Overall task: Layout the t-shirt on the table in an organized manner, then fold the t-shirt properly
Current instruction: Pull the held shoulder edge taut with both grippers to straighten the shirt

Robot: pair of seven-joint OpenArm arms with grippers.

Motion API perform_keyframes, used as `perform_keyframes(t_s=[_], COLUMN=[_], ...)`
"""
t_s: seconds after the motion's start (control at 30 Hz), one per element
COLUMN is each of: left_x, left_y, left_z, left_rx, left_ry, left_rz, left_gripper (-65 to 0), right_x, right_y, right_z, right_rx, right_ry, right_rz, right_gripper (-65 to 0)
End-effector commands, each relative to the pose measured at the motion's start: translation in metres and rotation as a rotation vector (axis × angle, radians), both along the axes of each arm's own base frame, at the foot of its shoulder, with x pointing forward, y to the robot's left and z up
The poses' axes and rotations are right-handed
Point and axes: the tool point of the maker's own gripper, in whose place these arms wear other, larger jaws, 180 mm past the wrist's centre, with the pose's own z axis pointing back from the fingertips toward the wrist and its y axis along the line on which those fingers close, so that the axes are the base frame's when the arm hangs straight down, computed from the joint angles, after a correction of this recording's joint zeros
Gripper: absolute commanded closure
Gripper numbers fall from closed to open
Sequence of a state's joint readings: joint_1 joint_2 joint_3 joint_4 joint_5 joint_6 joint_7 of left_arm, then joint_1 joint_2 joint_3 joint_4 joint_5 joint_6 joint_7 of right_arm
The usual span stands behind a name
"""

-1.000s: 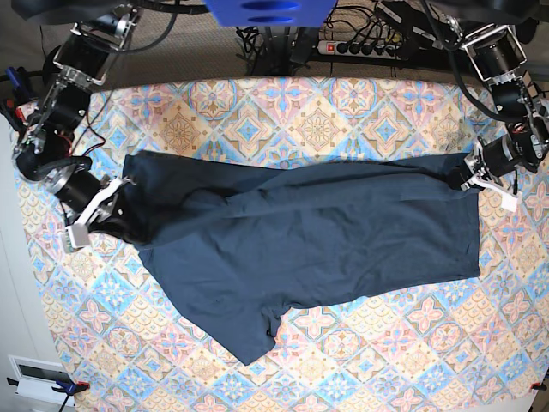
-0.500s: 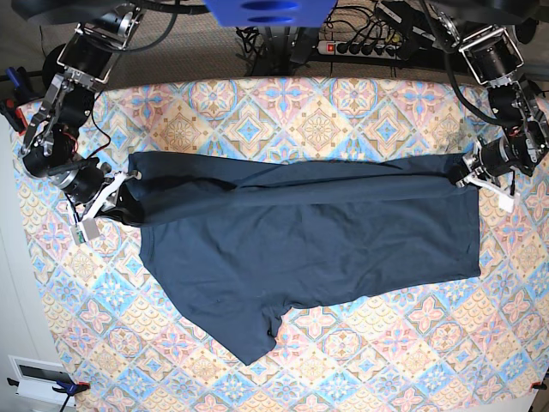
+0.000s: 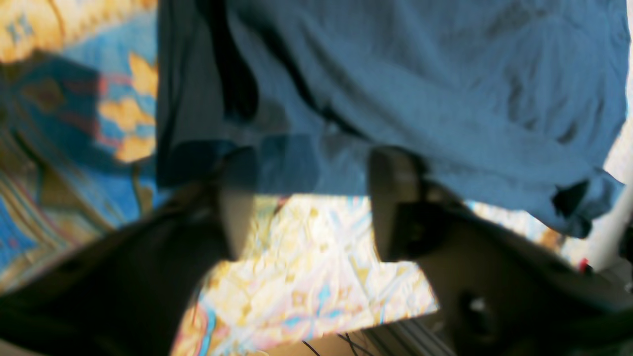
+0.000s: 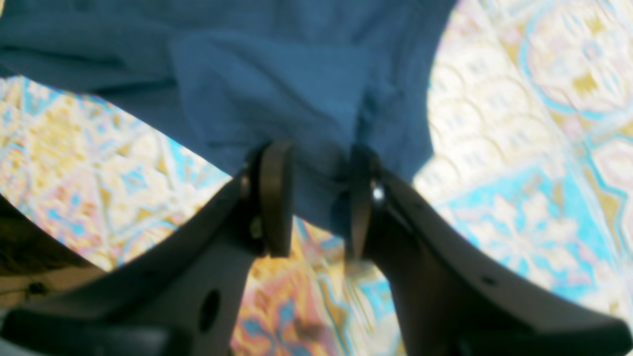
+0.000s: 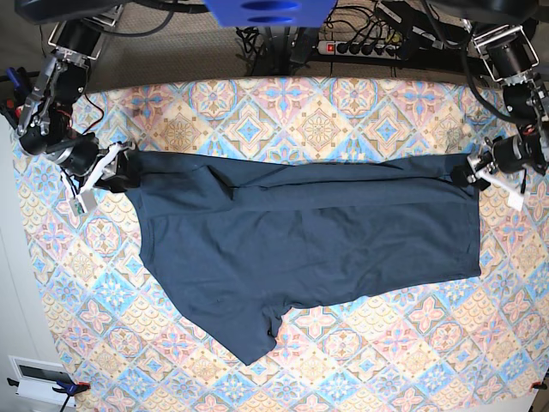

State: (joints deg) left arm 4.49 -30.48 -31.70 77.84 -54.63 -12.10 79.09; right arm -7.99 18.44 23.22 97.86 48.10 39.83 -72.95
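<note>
Over on the left of the base view, the right gripper point(image 5: 110, 168) sits at the shirt's upper corner. Its wrist camera shows the jaws parted, with a fold of the t-shirt point(image 5: 300, 240) lying between the fingers point(image 4: 275, 198), not pinched tight. The shirt itself is spread wide across the middle of the table point(image 5: 343, 112), dark blue on the patterned cloth, one sleeve pointing toward the near edge. Across on the right, the left gripper point(image 5: 470, 172) is at the other upper corner. Its fingers point(image 3: 390, 198) stand well apart, bare tablecloth showing between them, the shirt's hem just at the tips, nothing gripped.
</note>
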Motion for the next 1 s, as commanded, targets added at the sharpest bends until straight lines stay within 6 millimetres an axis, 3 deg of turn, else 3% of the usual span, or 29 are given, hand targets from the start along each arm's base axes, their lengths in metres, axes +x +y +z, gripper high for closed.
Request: perform_keyframes(t_s=[0.0,0.3,0.57,0.7,0.97], left_x=[0.005,-0.029,-0.023,-0.026,-0.017], left_y=[0.008,0.006,-0.02,-0.025,-0.022], left_z=[0.014,0.001,-0.016,-0.029,-0.029], left_rx=[0.014,-0.044,-0.092,-0.058,-0.05], left_ry=[-0.034,0.018,0.02,0.048,0.002], left_rz=[-0.002,0.002,0.02,0.028,0.065], left_gripper=[-41.1,-43.8,-43.8,-43.8,-43.8], right_x=[0.009,-0.009,-0.008,-0.008,-0.008], right_y=[-0.005,-0.012,0.005,0.003,0.003], right_z=[0.015,-0.004,-0.009,-0.008,-0.008], right_rx=[-0.01,-0.07,-0.064,-0.065,-0.065], right_ry=[-0.056,0.018,0.029,0.027,0.027], right_rz=[0.003,0.001,0.054,0.048,0.047], right_gripper=[-18.8,-18.8,-18.8,-18.8,-18.8])
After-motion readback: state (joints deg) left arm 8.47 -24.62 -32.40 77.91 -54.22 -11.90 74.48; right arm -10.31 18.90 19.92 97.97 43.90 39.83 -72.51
